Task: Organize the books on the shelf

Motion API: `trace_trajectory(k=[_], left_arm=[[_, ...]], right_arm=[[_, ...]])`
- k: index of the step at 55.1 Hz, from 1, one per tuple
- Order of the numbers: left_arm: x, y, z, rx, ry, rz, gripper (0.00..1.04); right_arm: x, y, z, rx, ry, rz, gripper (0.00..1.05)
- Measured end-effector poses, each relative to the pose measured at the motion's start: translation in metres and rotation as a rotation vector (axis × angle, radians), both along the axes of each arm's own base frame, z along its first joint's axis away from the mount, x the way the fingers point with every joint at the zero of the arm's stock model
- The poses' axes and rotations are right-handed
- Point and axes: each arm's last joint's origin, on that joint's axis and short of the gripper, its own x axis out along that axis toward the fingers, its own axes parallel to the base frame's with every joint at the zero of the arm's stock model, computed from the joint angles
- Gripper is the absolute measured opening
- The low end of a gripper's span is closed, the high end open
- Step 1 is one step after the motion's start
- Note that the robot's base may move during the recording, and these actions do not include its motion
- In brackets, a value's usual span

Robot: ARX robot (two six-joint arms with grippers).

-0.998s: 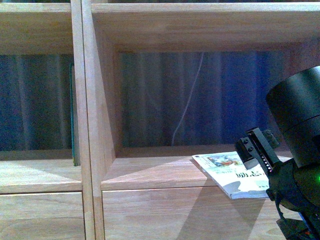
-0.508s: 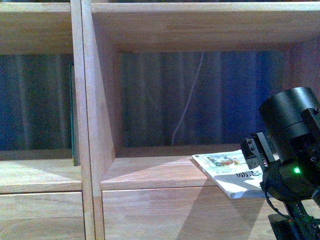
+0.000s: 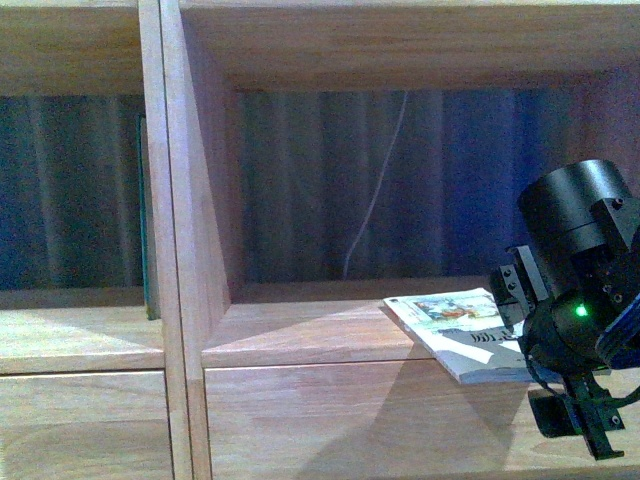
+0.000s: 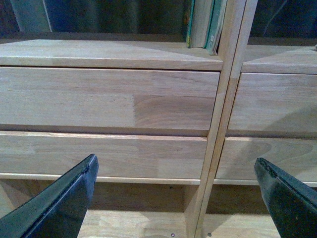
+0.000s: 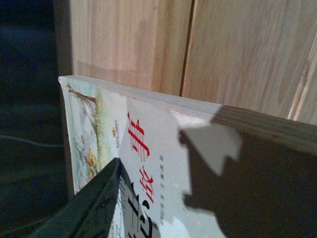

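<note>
Jaws of the right gripper [image 3: 512, 305] stood open around the book [image 3: 450, 312] on the pale shelf [image 3: 300, 340], blue curtain [image 3: 460, 180] behind; left gripper [image 4: 174, 163] gaped.

Indoor room, dim, bluish light. Furnished for keeping books: a pale wood bookcase [image 3: 300, 335] fills the front view, with its upright divider left of centre, open compartments above and plain drawer fronts [image 3: 350, 420] along the bottom edge. It is open-backed: a dark blue pleated curtain [image 3: 450, 180] shows through the compartments, with a thin white cable [image 3: 375, 200] hanging against it at centre. Upright books [image 4: 203, 22] stand at top centre of the left wrist view. One paperback [image 3: 455, 325] lies flat at lower right of the front view. Reads as a study or reading corner, home-like. The curtain backdrop could equally mean a staged room; cannot tell which.
</note>
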Motion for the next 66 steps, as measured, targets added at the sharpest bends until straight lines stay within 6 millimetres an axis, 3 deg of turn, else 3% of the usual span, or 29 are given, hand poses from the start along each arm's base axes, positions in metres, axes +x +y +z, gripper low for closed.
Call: trace_trajectory(k=[18, 42, 66], left_arm=[[0.0, 0.0, 0.0, 0.0, 0.0, 0.0, 0.97], [0.0, 0.0, 0.0, 0.0, 0.0, 0.0, 0.97], [0.0, 0.0, 0.0, 0.0, 0.0, 0.0, 0.97]], right_arm=[[-0.003, -0.001, 0.013, 0.001, -0.052, -0.004, 0.17], [-0.031, -0.01, 0.022, -0.068, -0.1, 0.002, 0.16], [-0.114, -0.028, 0.078, -0.339, -0.402, 0.079, 0.16]])
